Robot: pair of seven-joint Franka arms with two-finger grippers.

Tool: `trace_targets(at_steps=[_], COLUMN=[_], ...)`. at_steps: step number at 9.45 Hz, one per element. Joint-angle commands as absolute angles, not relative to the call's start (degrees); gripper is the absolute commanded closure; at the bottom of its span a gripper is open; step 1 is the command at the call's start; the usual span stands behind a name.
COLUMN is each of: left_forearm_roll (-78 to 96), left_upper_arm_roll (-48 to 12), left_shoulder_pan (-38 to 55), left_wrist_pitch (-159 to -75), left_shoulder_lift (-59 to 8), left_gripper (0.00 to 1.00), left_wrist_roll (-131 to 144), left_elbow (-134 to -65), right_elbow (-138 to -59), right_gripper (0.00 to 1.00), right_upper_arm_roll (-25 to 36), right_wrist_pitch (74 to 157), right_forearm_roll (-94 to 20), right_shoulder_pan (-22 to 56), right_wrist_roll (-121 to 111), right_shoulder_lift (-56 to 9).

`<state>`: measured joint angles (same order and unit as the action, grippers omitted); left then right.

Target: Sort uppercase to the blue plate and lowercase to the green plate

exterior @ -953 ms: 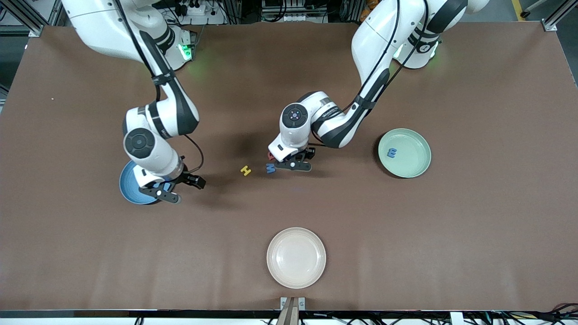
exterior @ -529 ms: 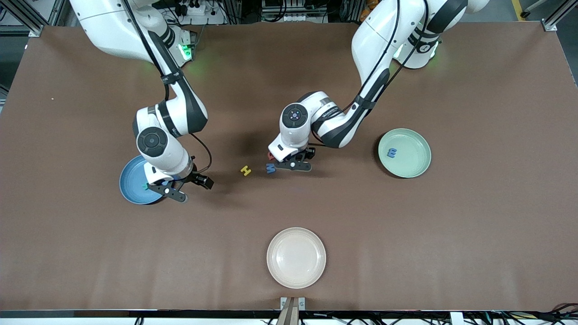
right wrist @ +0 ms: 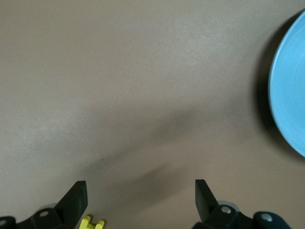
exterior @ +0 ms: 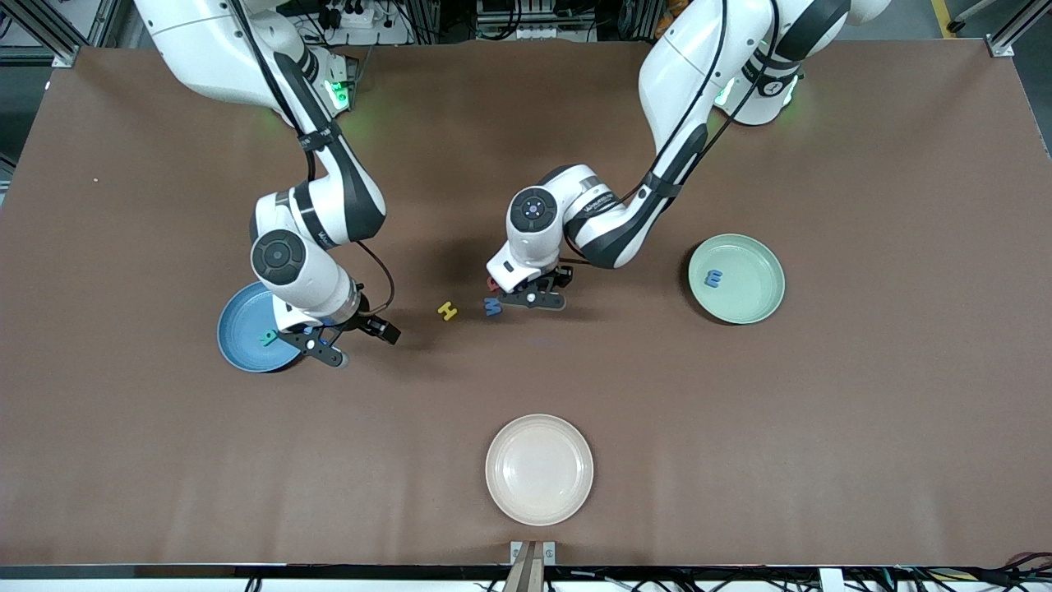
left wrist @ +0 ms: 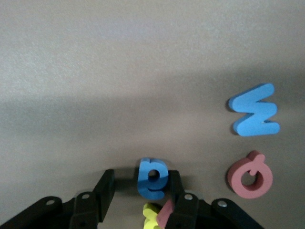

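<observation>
My left gripper is low over the letter cluster at mid table. Its jaws stand open around a blue a: one finger touches it, the other is apart. A yellow letter and a red letter lie under the gripper. Beside them are the blue M and red Q. The yellow H lies toward the right arm's end. The blue plate holds a teal R. My right gripper is open and empty beside that plate. A blue e lies in the green plate.
A cream-white plate sits nearest the front camera at mid table, with nothing on it. In the right wrist view the blue plate's rim and the yellow H show past the open right gripper.
The right arm has moved off the blue plate toward mid table, uncovering the teal R. The left gripper has stayed over the letters and its jaws have narrowed a little.
</observation>
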<state>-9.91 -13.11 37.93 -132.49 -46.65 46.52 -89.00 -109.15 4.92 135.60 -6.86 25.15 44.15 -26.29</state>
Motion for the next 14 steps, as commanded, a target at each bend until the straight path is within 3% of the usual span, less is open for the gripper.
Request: trace_targets(at_steps=[1,3,14], left_forearm_roll=[-10.4,-10.9,-10.5], left_upper_arm_roll=[-13.9,-13.9,-13.9], left_shoulder_pan=[37.6,37.5,37.4], left_wrist_pitch=[-131.3,-131.3,-131.2], left_shoulder_lift=[-46.9,-46.9,-46.5], left_gripper=[0.50,0.50,0.89], left_wrist_roll=[47.3,46.9,46.9], left_elbow=[-88.7,-88.7,-88.6], right_elbow=[-108.0,-108.1,-105.2], right_gripper=[0.00,0.00,0.00], right_upper_arm_roll=[5.3,5.4,5.4], right_wrist_pitch=[135.5,135.4,134.9], right_forearm_roll=[-8.8,-8.8,-8.8], right_shoulder_pan=[25.0,23.8,23.2], right_wrist_roll=[46.6,46.4,48.8], right_shoulder_lift=[-27.0,-26.8,-26.6])
